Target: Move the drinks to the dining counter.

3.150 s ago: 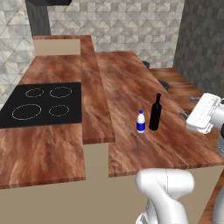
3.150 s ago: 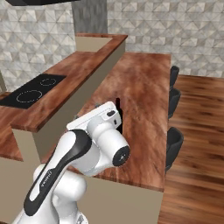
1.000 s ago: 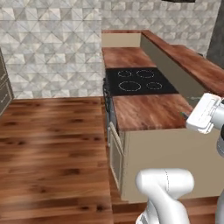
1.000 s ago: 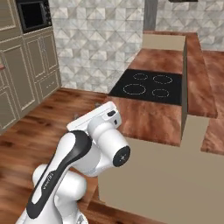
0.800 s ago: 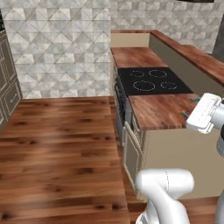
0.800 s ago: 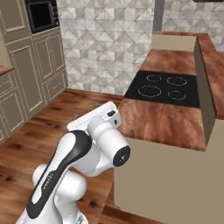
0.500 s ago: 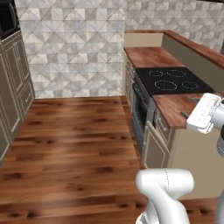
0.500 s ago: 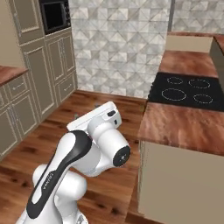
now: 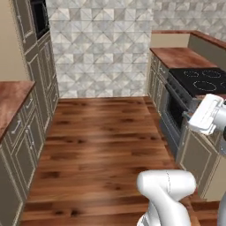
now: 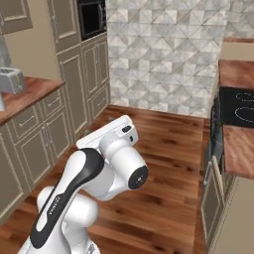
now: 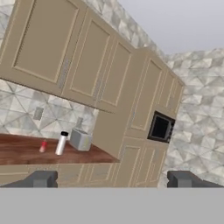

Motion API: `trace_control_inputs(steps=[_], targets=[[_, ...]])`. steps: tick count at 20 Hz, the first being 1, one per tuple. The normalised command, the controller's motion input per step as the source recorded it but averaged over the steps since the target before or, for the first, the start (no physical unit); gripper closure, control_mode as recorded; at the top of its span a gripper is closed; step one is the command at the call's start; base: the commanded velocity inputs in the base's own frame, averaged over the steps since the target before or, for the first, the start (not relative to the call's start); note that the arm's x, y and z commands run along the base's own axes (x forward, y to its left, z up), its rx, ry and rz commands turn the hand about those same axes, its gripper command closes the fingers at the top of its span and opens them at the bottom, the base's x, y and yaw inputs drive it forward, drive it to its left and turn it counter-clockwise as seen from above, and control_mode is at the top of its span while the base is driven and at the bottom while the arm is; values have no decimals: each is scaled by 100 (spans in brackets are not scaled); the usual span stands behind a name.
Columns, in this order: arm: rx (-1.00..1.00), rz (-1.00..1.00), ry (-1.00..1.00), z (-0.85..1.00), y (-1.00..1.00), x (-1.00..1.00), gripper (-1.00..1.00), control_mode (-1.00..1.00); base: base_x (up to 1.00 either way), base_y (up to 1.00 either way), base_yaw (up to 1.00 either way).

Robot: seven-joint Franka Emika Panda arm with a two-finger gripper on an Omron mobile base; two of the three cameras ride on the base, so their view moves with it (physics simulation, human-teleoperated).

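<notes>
In the hand view a short red can (image 11: 43, 146) and a tall pale-grey cylinder with a black cap (image 11: 61, 143) stand far off on a wood-topped counter (image 11: 17, 154) under wall cabinets. These two drinks are close together, left of a toaster. My gripper (image 11: 113, 179) is open, its dark fingertips (image 11: 43, 179) wide apart with nothing between them. Its white hand (image 9: 206, 114) hangs in the air beside the stove, far from the drinks. The dining counter is out of view.
A silver toaster (image 11: 80, 140) (image 10: 10, 79) sits on the same counter as the drinks. A black cooktop (image 9: 204, 79) and its wood top lie to the right. Tall cabinets with a built-in microwave (image 10: 92, 17) line the left. Open wood floor (image 9: 106, 137) lies between.
The base has turned left, so both base views have swung from the cooktop island to the floor and the left-hand cabinets. The gripper has stayed open.
</notes>
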Motion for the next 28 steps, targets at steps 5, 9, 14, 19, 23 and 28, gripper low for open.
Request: trace_control_inputs(steps=[5,9,14,19,23,28], targets=[[0,0,0,0,0,0,-100,100,36,92,29],[0,0,0,0,0,0,-100,100,53,42,57],[0,0,0,0,0,0,-100,100,61,11,69],[0,0,0,0,0,0,-100,100,69,0,66],[0,0,0,0,0,0,-100,100,93,-2,58],[0,0,0,0,0,0,-100,100,100,-30,38]])
